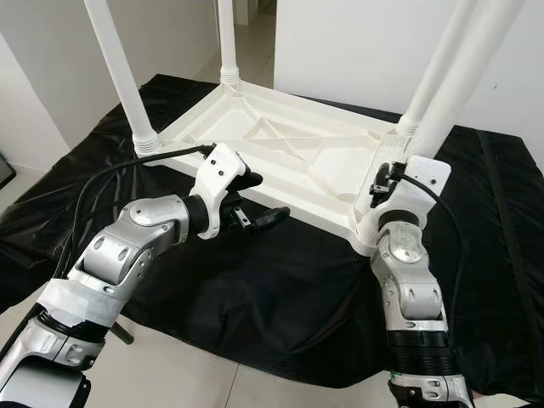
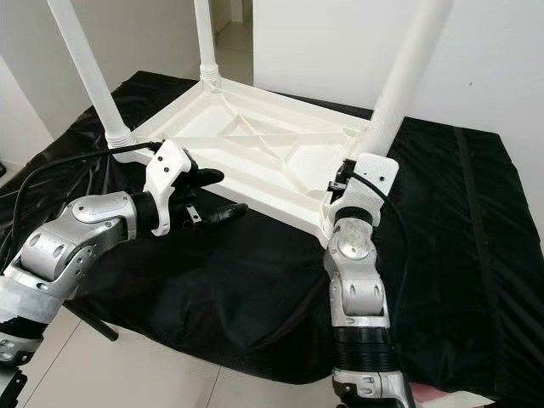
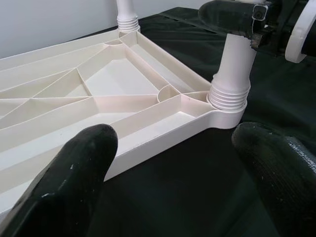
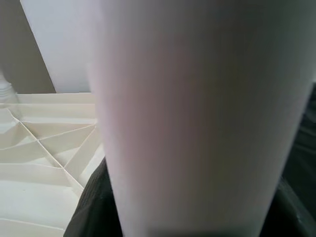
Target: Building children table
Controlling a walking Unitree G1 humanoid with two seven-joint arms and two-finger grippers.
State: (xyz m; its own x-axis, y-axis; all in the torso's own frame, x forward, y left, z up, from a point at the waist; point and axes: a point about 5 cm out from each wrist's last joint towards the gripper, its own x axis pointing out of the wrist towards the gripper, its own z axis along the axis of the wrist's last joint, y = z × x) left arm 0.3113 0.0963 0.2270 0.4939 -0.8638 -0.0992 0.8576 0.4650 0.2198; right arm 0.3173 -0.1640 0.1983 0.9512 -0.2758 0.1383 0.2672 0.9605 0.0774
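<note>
A white plastic children's table (image 1: 280,144) lies upside down on a black cloth (image 1: 255,280), with its legs pointing up. My right gripper (image 1: 384,183) is shut on the near right leg (image 1: 463,68), low down by its threaded collar (image 3: 228,94). In the right wrist view that leg (image 4: 197,113) is very close, with black fingers (image 4: 94,207) on both sides. My left gripper (image 1: 268,197) is open and holds nothing. It hovers just in front of the table's near edge and points toward that same corner.
Three more legs stand up: one at the far left corner (image 1: 119,68), one at the back (image 1: 227,42) and one at the back right (image 1: 442,68). White walls stand close behind. Pale floor tiles (image 1: 170,374) and a dark rod (image 1: 123,331) lie by the cloth's front edge.
</note>
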